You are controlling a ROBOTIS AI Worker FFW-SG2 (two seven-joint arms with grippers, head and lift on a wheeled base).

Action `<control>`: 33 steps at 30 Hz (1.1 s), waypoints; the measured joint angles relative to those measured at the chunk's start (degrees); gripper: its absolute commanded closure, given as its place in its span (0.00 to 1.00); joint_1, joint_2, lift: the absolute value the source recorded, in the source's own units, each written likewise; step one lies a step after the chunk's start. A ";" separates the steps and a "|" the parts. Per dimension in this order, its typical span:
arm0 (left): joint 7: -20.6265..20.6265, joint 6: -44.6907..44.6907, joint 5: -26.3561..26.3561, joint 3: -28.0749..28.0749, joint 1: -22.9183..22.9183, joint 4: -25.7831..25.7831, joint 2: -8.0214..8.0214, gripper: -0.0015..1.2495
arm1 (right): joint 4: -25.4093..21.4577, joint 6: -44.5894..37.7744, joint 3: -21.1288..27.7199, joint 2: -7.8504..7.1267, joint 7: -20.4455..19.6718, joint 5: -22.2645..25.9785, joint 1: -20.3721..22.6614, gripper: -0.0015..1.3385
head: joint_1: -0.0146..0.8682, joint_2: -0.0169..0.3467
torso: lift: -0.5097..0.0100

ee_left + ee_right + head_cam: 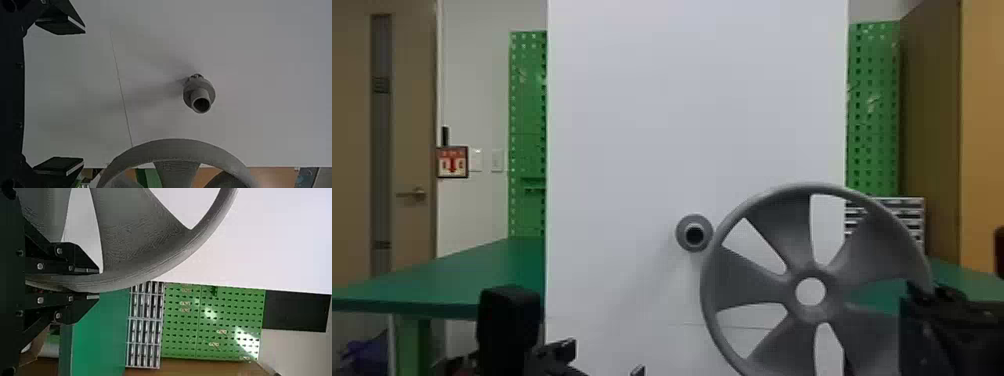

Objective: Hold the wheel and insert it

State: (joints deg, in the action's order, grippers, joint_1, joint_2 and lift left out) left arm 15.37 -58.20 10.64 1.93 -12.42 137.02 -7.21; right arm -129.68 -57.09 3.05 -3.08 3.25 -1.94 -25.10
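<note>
White panel, grey wheel in my grip, peg bare: holding done, inserting to come.
I count one panel, standing at the far side; one wheel, upright on its near side towards the right, with five spokes around one hub; two pincers, my right pincer and my left pincer; and one peg, jutting near from the panel. With the right I pinch the wheel's rim at its right side; the left's fingers are spread wide, nothing between them. So the holding looks settled, while the whole insertion is left: the hub sits right of the peg and lower. I judge I must bring it left and up into line, then push it far, onto the peg.
</note>
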 measured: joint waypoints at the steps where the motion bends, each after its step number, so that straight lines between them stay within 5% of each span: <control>1: 0.00 -0.07 0.02 0.01 -0.02 0.00 0.00 0.09 | -0.12 -0.67 -0.05 0.02 0.00 0.24 -0.55 0.88 | 0.02 0.43 | 0.07; 19: 0.01 -0.58 -0.20 0.53 -0.30 0.00 0.00 0.09 | -0.06 -7.26 0.32 -0.84 0.00 2.82 -7.56 0.88 | 0.02 0.43 | 0.07; 33: 0.01 -0.69 -0.36 0.72 -0.49 0.00 0.00 0.09 | 0.55 -8.11 1.23 -1.07 -0.09 3.12 -8.93 0.88 | 0.02 0.43 | 0.07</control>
State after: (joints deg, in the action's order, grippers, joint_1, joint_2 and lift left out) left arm 15.38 -58.89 10.28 2.65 -12.91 137.02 -7.21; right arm -129.13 -65.21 4.28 -4.15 3.16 1.17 -34.02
